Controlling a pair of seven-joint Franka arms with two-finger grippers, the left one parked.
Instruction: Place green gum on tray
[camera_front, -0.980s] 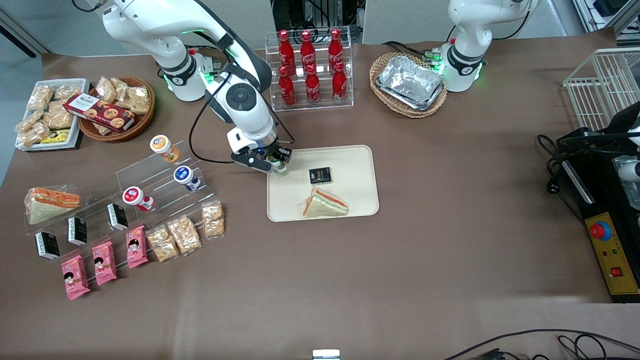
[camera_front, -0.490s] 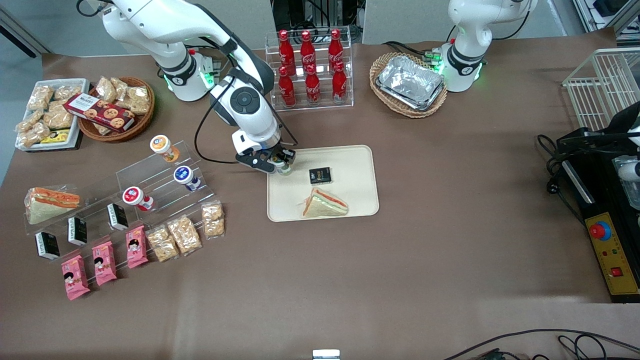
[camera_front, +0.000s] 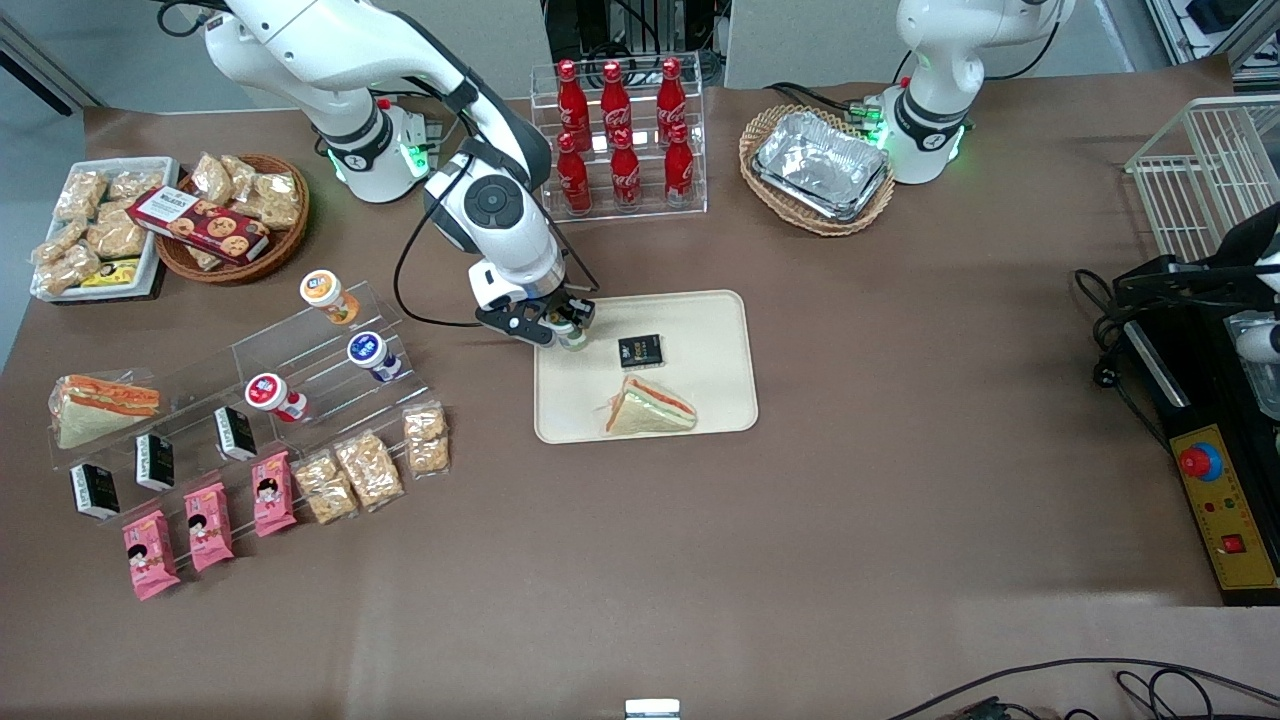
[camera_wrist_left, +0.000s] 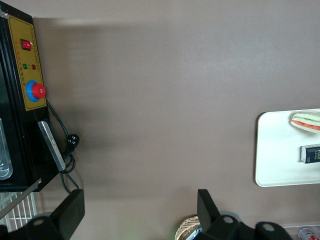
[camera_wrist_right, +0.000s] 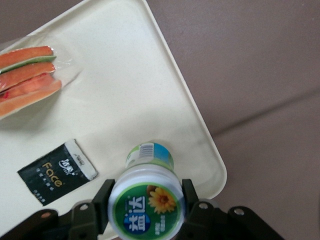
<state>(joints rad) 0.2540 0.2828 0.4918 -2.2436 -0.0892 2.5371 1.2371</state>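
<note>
The gripper (camera_front: 566, 330) hangs over the tray (camera_front: 700, 400), above the corner of it nearest the working arm's base, with its jaws clenched on the gum (camera_front: 571, 338), one finger on each side of the bottle just under its green lid. In the wrist view the gum (camera_wrist_right: 146, 205) sits upright between the black fingers (camera_wrist_right: 101, 200), the lid's flower mark facing the camera, and the bottle's lower end shows over the tray's (camera_wrist_right: 150, 90) cream surface, close to the rounded corner; whether it touches the tray I cannot tell. Also on the tray lie a small black packet (camera_front: 640, 351), just beside the gum toward the parked arm's end, and a wrapped sandwich (camera_front: 648, 409), nearer the front camera than the packet. The tray rests on the brown tabletop (camera_front: 900, 480).
</note>
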